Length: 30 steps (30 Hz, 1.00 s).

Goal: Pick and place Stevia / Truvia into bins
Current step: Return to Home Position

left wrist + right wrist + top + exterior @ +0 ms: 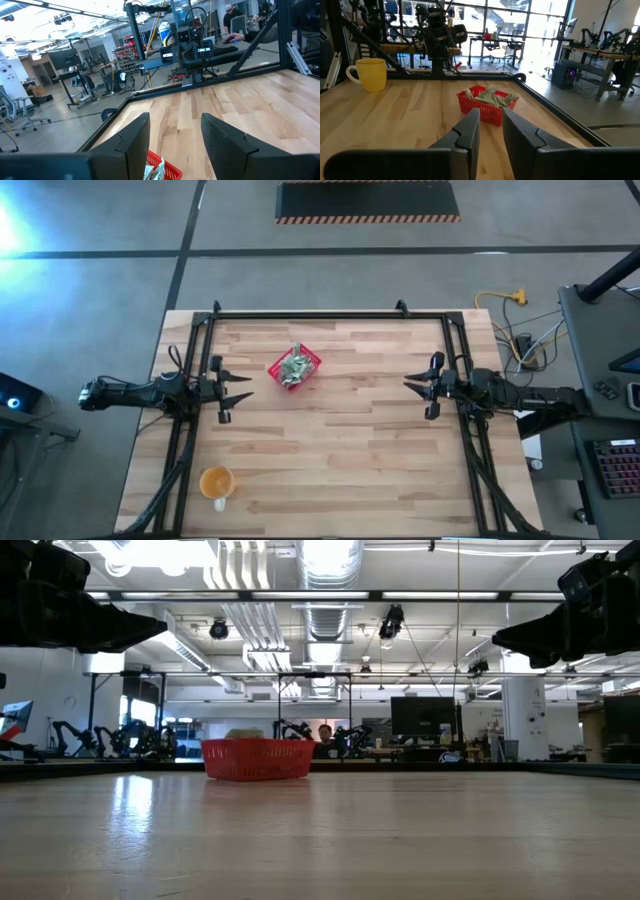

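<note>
A small square red basket (294,367) stands on the table's far middle part, filled with a heap of pale green and white packets (294,366). It shows too in the low view (258,758) and the right wrist view (487,104), packets (491,96) piled above its rim. In the left wrist view only a corner of the basket (162,169) shows. My left gripper (243,395) hovers open above the table's left side, left of the basket. My right gripper (410,387) hovers open at the table's right side. Both are empty.
An orange-yellow cup (217,482) stands near the table's near left corner, seen also in the right wrist view (369,74). A black frame (320,315) runs along the table's far edge and sides. Bare wood lies between the two grippers.
</note>
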Each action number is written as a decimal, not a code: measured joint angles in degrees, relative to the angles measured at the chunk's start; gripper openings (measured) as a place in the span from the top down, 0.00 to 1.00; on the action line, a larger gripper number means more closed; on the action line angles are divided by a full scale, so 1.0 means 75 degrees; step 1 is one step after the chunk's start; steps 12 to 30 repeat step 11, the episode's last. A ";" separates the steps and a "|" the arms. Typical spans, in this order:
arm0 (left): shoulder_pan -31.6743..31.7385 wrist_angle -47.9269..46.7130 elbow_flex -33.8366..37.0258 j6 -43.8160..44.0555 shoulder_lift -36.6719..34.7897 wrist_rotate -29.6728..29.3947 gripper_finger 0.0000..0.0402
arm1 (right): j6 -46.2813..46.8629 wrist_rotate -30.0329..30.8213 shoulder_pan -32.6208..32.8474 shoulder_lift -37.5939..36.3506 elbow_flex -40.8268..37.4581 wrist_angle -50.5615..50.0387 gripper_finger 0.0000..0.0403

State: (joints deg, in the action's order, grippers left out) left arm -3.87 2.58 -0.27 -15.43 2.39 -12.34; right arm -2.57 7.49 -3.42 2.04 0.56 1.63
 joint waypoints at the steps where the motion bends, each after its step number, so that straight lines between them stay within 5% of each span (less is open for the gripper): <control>1: 0.0000 0.0001 0.0000 -0.0001 0.0000 0.0000 0.60 | 0.0000 0.0002 0.0000 0.0000 0.0000 0.0000 0.82; 30: 0.0001 0.0001 0.0000 -0.0001 0.0000 0.0000 0.60 | -0.0001 0.0000 0.0000 0.0000 0.0000 -0.0001 0.79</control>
